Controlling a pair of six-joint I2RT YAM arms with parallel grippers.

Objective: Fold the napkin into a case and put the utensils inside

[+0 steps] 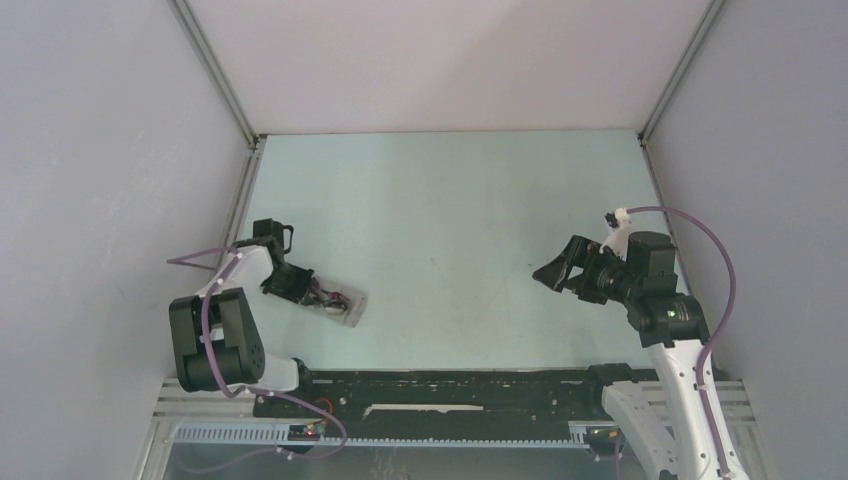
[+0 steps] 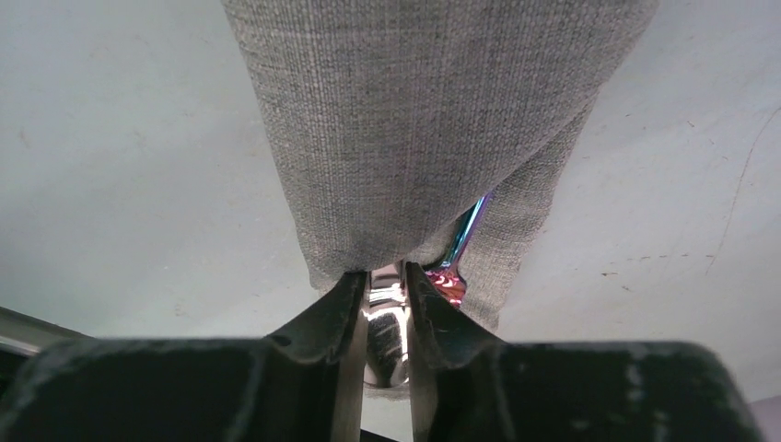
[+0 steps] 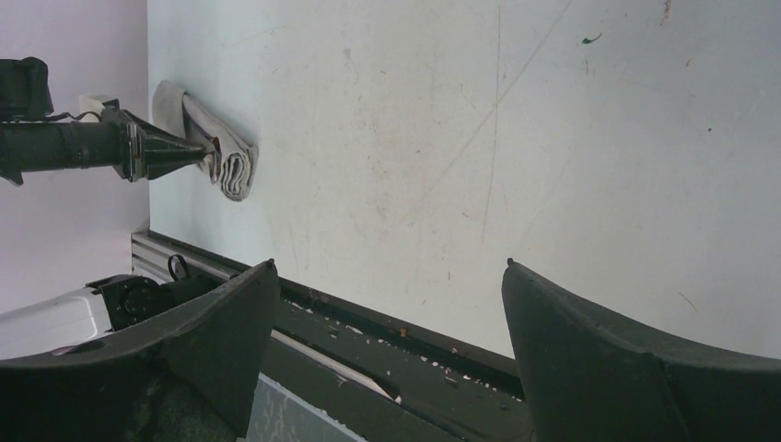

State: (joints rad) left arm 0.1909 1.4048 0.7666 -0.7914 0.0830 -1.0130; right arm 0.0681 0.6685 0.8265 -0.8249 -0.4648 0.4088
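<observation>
The left wrist view alone shows the grip. The left gripper (image 2: 387, 276) has its two dark fingers (image 2: 343, 308) drawn close, only a narrow slot between them, and a bright, mirror-like piece of metal fills that slot; it is one of the utensils (image 2: 387, 324), pinched from both sides. Whether it is the fork or the spoon I cannot tell. Just to the right of the fingertips a second slim stem, with a pinkish-blue sheen, runs up into the cloth.

Straight ahead of those fingertips, touching them, lies the case (image 2: 424, 120) – a coarse, grey-beige weave, plain, narrowing toward the gripper so that its mouth sits right at the tips.

The top view gives the layout instead: the case is a small narrow pocket flat on the pale table (image 1: 450, 220), pointing away from the left gripper, with dark and pinkish ends showing at its mouth.

The right wrist view shows the case side-on (several folded layers curl at its near end), well beyond and to the left of the right gripper (image 3: 389, 267). That gripper hangs above the table with its curved black fingers (image 3: 589, 350) spread wide – nothing between them.
</observation>
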